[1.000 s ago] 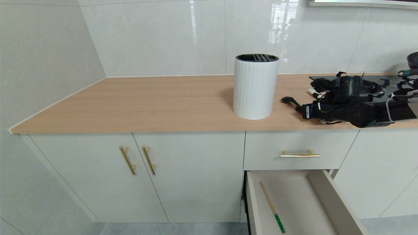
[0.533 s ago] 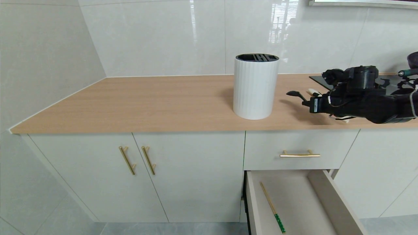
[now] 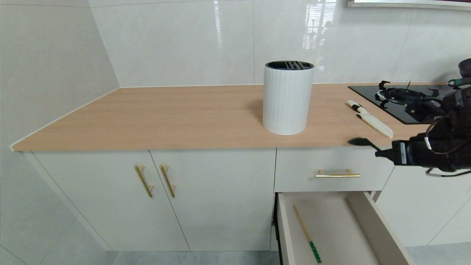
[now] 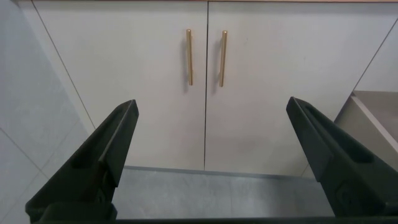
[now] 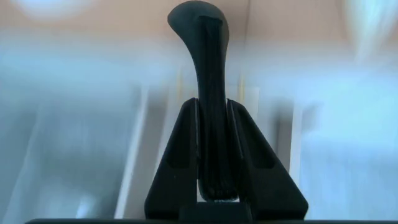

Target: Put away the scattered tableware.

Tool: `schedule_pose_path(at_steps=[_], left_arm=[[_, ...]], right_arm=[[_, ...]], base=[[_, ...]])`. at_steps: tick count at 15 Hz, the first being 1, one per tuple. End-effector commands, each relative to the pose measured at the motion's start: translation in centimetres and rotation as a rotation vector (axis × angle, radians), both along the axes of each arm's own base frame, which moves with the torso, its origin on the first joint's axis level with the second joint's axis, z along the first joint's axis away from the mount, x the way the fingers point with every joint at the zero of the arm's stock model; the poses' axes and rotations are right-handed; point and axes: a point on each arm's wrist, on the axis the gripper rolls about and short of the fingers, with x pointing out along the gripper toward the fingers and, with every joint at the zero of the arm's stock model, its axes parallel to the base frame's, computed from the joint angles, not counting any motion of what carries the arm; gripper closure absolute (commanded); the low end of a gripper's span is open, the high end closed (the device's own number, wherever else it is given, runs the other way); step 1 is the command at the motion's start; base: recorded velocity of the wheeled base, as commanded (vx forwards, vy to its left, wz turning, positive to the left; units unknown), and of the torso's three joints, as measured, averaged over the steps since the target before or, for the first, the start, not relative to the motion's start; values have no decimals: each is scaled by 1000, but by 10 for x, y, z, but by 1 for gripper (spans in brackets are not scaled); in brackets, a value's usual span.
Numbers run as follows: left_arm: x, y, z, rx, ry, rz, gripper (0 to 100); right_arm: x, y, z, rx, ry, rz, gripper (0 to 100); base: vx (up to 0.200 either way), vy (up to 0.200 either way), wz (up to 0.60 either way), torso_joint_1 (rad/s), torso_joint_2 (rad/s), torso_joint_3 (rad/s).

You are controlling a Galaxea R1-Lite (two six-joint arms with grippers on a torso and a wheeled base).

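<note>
My right gripper (image 3: 384,152) is shut on a black utensil (image 3: 358,141) with a rounded end, held out past the counter's front edge and above the open drawer (image 3: 371,224). In the right wrist view the utensil (image 5: 200,37) sticks out from between the closed fingers (image 5: 177,143). A chopstick (image 3: 306,233) with a green end lies in the drawer. A white knife (image 3: 369,118) rests on the counter beside the stove. My left gripper (image 4: 211,162) is open and holds nothing, low in front of the cabinet doors (image 4: 205,87).
A white ribbed utensil holder (image 3: 288,97) with a black slotted top stands on the wooden counter (image 3: 165,117). A black gas stove (image 3: 404,97) is at the far right. A shut drawer with a gold handle (image 3: 337,175) sits above the open one.
My right arm has carried the black utensil off the counter near the stove, forward to a spot above the open drawer. The white knife is now uncovered.
</note>
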Motion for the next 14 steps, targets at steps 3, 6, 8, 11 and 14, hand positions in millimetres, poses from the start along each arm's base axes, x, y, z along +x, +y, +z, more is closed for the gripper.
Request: schedule_pose_path(at_steps=[3,6,8,11,14], left_arm=[[0,0,0,-1,0,0,0],[0,0,0,-1,0,0,0],[0,0,0,1,0,0,0],[0,0,0,-1,0,0,0],[0,0,0,-1,0,0,0]], right_arm=[[-55,6,-39,-24,194,37,100],[-45,7,-73,-37,340,30,100],[-32,9,-99,-55,443,27,100],[-9,11,-139,-55,507,-34,100],[5,15,-168,-101,539,-139,100]], base=[[0,0,0,0,0,0],[0,0,0,0,0,0],[0,0,0,0,0,0],[0,0,0,0,0,0],[0,0,0,-32,99,73]])
